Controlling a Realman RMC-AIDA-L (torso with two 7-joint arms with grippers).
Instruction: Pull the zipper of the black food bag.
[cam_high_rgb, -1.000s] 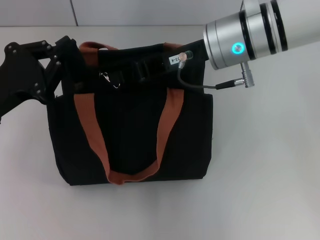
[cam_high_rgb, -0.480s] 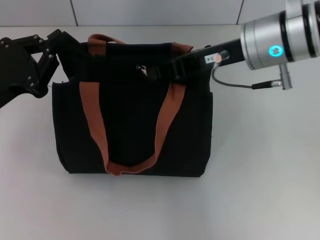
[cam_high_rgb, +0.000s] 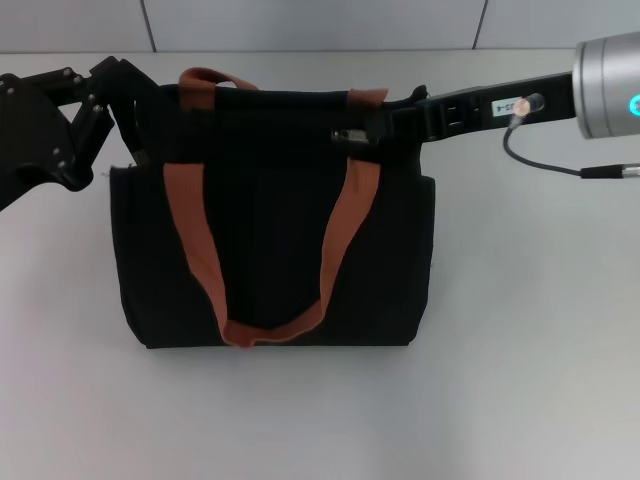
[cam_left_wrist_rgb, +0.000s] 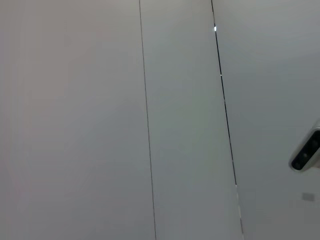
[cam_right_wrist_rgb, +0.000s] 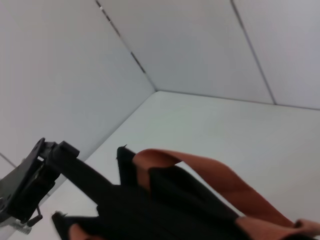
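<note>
The black food bag (cam_high_rgb: 270, 250) stands in the middle of the white table, with its orange-brown straps (cam_high_rgb: 195, 250) hanging down the front. My right gripper (cam_high_rgb: 365, 132) is at the right end of the bag's top, shut on the small silver zipper (cam_high_rgb: 345, 135). My left gripper (cam_high_rgb: 128, 95) is shut on the bag's top left corner. The right wrist view shows the bag's top (cam_right_wrist_rgb: 165, 210), a strap (cam_right_wrist_rgb: 200, 170) and the left gripper (cam_right_wrist_rgb: 75, 165) at the bag's far end. The zip track is hidden by the bag's top edge.
The white table (cam_high_rgb: 530, 330) surrounds the bag, with a grey panelled wall (cam_high_rgb: 300, 20) behind it. A cable (cam_high_rgb: 545, 165) hangs from my right arm. The left wrist view shows wall panels (cam_left_wrist_rgb: 100, 120) and a camera at the right edge.
My right gripper has drawn the zipper along the bag's top from the left part to the right end. The bag has shifted slightly to the right. The left gripper has stayed at the left corner.
</note>
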